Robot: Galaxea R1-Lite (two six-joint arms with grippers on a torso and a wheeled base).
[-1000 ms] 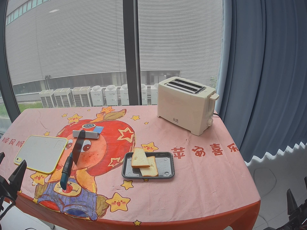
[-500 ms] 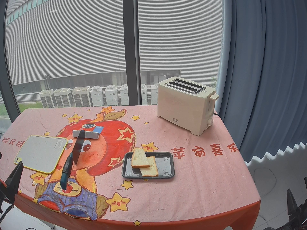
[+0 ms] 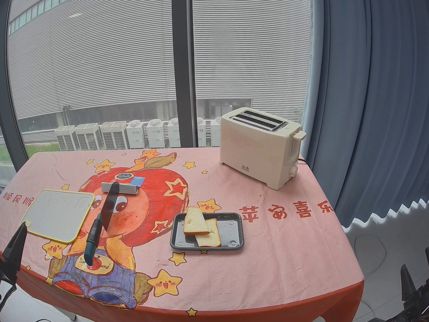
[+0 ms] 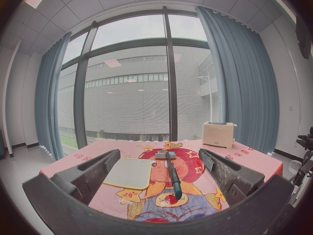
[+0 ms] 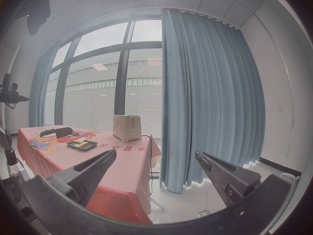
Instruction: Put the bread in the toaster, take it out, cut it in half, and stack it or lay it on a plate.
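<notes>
Bread [image 3: 201, 228] is lying on the tray [image 3: 233, 234] near the tabletop's middle, long axis running front to back, the toaster [image 3: 259, 147] standing by the back right corner. Left gripper [image 4: 159, 155] and right gripper [image 5: 156, 154] are gaping wide, empty, off the front corners, bread between them.

— What can't you make out?
— In the head view the left hand [image 3: 13, 252] is cut by the side edge, and the right hand [image 3: 412, 291] by the bottom corner.
— And on the tabletop [image 3: 286, 256]?
— The upper bread slice [image 3: 195, 221] covers part of the lower slice [image 3: 212, 239]. The knife [image 3: 100, 220] blade hides part of its rest [image 3: 127, 188]. Inside the toaster [image 3: 259, 146] slots I can't tell.
</notes>
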